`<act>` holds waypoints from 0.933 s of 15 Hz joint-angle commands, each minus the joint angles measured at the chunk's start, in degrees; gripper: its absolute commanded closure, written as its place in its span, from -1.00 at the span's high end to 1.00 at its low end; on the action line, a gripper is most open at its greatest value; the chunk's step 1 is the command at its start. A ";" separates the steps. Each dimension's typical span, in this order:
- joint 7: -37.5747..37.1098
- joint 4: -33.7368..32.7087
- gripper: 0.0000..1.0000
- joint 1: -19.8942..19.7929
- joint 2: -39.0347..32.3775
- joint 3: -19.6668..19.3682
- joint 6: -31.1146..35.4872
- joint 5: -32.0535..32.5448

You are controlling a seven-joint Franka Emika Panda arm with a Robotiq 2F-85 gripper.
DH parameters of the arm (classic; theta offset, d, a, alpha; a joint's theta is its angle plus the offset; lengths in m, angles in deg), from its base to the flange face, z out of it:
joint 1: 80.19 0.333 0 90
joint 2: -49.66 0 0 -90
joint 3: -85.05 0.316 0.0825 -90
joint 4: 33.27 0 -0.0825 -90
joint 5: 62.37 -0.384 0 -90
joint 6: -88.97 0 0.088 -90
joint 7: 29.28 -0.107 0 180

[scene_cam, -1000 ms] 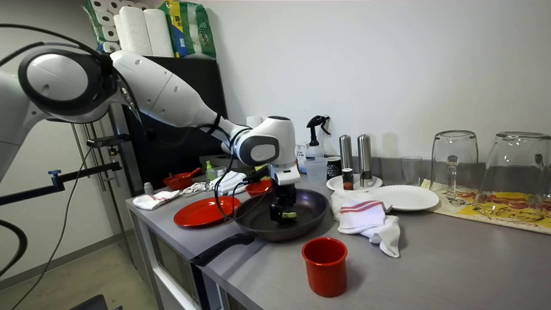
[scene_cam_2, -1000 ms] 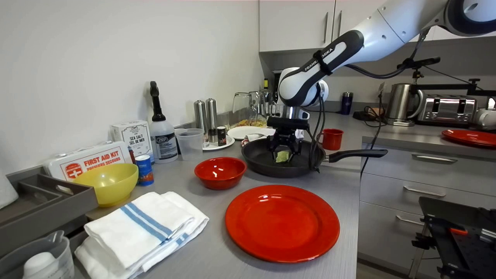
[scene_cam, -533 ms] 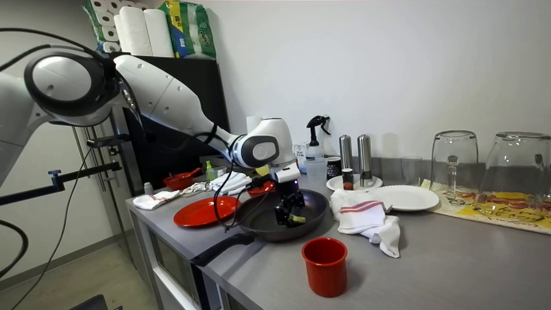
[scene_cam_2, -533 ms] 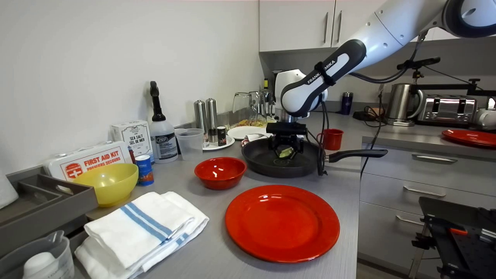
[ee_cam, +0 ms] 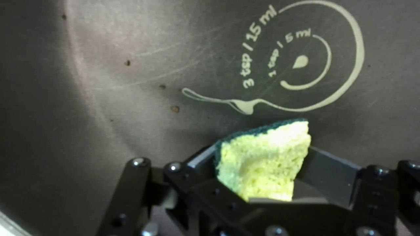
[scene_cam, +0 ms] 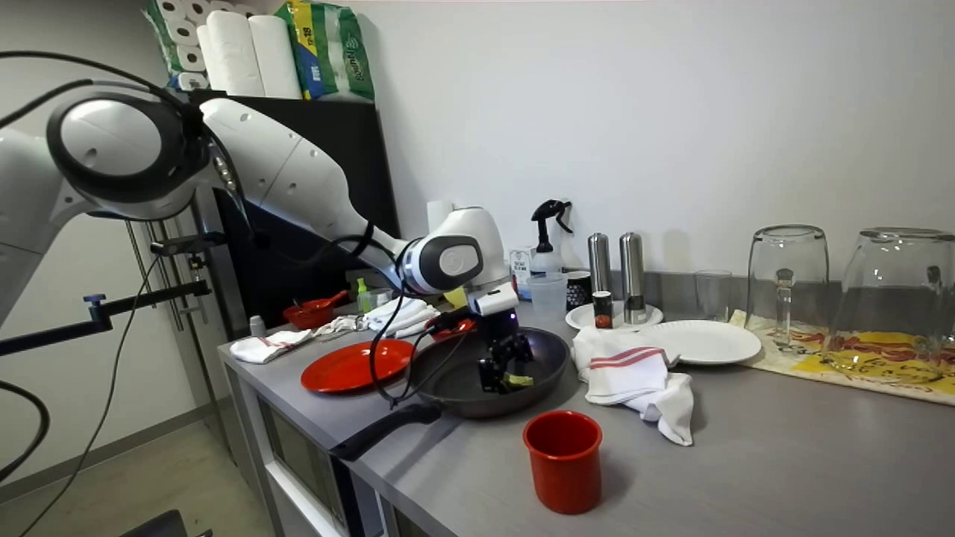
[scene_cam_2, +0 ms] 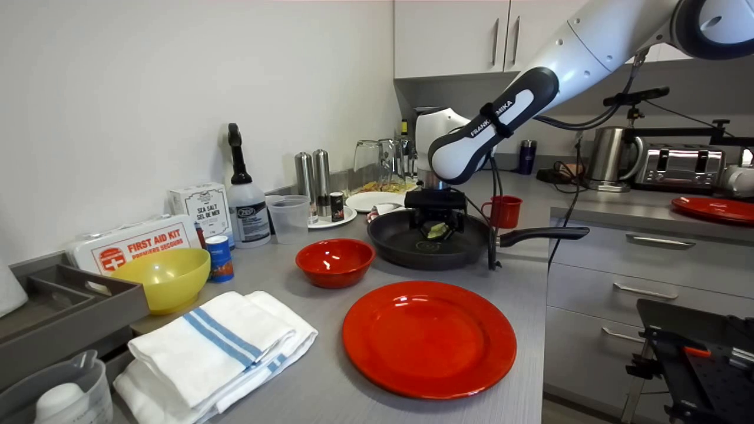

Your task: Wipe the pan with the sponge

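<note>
The dark pan (scene_cam: 451, 384) sits on the grey counter, its handle pointing to the front edge. It also shows in an exterior view (scene_cam_2: 394, 250) and fills the wrist view (ee_cam: 108, 137), with pale measuring marks and several brown specks on its bottom. My gripper (scene_cam_2: 436, 228) points down inside the pan. It is shut on the sponge (ee_cam: 265, 160), a yellow block with a dark green scouring side, tilted between the fingers. The sponge also shows in an exterior view (scene_cam: 518, 380), low over the pan bottom. Whether it touches the bottom I cannot tell.
A red mug (scene_cam: 563, 462) and a striped white towel (scene_cam: 634, 373) lie near the pan. A red plate (scene_cam_2: 429, 340) and a red bowl (scene_cam_2: 336, 263) stand on its other side. Loose cables (scene_cam_2: 493, 235) hang beside the gripper at the pan rim.
The gripper and sponge have moved across the pan, away from the red plate, and the arm sits slightly lower. Most of this came in the first half second. The pan has not moved.
</note>
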 commanded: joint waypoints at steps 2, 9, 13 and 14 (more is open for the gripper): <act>1.30 0.79 -0.43 -1.34 0.59 2.29 -0.60 -1.24; 2.75 1.27 -0.43 -1.84 2.84 4.01 -0.32 -1.79; 3.25 1.27 -0.43 -1.82 3.99 4.43 -0.25 -1.72; 3.30 1.25 -0.43 -1.79 4.05 4.50 -0.25 -1.68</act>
